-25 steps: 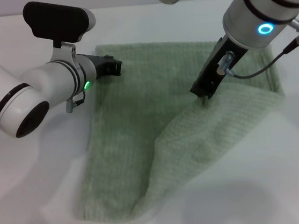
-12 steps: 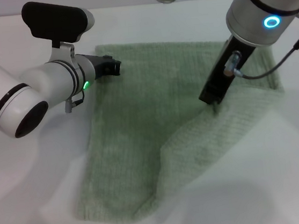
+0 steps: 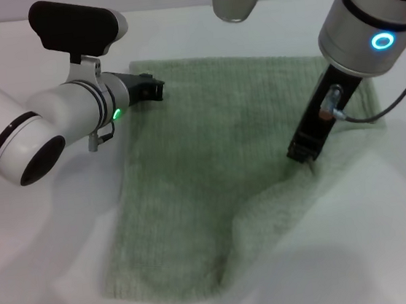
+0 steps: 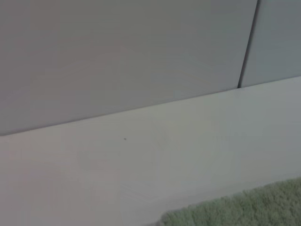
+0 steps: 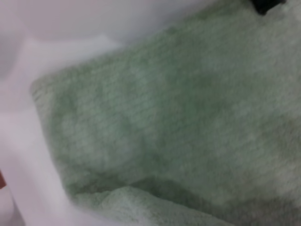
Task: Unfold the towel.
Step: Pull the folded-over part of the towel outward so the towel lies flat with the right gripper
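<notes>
- Sage-green terry, the towel [image 3: 211, 158] is lying on the white table [image 3: 44, 236], mostly flat, with one folded flap still doubled over at its near right part.
- That flap is sliding rightward with my right fingers [image 3: 305, 156] compared with a moment ago, uncovering more of the layer beneath, so the unfolding is progressing.
- My right fingers are pinching the towel's flap edge, closed on it.
- My left fingers [image 3: 153, 89] are resting at the towel's far left corner; I cannot tell their opening.

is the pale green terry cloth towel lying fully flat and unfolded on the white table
No, in the head view a flap of the pale green terry cloth towel is folded over itself, below the right gripper.
</notes>
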`<state>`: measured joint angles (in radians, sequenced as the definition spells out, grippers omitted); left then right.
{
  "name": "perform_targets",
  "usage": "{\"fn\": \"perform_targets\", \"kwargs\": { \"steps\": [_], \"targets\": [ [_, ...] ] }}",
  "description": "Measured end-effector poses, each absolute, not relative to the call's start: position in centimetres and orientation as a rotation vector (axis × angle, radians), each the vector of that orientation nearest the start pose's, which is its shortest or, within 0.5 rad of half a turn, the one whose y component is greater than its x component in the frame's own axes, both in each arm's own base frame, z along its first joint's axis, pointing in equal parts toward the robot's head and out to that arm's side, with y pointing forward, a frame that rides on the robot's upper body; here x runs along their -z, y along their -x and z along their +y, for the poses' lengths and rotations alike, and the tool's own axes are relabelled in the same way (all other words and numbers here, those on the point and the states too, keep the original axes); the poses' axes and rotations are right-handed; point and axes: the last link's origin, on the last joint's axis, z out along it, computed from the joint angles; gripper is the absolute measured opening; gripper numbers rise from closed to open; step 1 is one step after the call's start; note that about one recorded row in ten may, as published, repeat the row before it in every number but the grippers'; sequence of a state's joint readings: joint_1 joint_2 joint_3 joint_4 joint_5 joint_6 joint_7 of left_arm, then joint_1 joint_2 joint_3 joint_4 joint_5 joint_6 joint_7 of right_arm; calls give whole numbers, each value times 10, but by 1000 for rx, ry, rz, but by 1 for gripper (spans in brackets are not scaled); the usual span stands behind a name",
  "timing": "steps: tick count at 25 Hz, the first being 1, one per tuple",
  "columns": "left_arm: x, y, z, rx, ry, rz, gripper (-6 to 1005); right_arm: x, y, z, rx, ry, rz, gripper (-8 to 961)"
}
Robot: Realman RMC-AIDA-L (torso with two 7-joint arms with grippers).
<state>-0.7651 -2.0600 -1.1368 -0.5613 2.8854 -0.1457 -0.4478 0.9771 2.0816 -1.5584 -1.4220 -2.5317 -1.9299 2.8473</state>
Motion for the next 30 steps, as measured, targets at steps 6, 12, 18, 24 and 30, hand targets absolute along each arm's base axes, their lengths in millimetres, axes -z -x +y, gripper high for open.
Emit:
{"fn": "perform_targets", "kwargs": {
  "steps": [6, 12, 18, 24, 30],
  "targets": [
    [93, 227, 431, 99, 2027, -925, -2, 12, -57, 325, 922, 2746, 719, 24],
    [93, 227, 430, 101, 2027, -928, -2, 12, -66, 323, 981, 2751, 745, 25],
    [94, 228, 429, 94, 2027, -934, -2, 15, -73, 321, 1028, 2756, 776, 25],
    [94, 227, 429, 97, 2029, -934, -1, 21, -79, 322, 1073, 2759, 819, 27],
    [93, 227, 429, 96, 2030, -930, -1, 28, -83, 323, 1117, 2784, 851, 29]
  ]
}}
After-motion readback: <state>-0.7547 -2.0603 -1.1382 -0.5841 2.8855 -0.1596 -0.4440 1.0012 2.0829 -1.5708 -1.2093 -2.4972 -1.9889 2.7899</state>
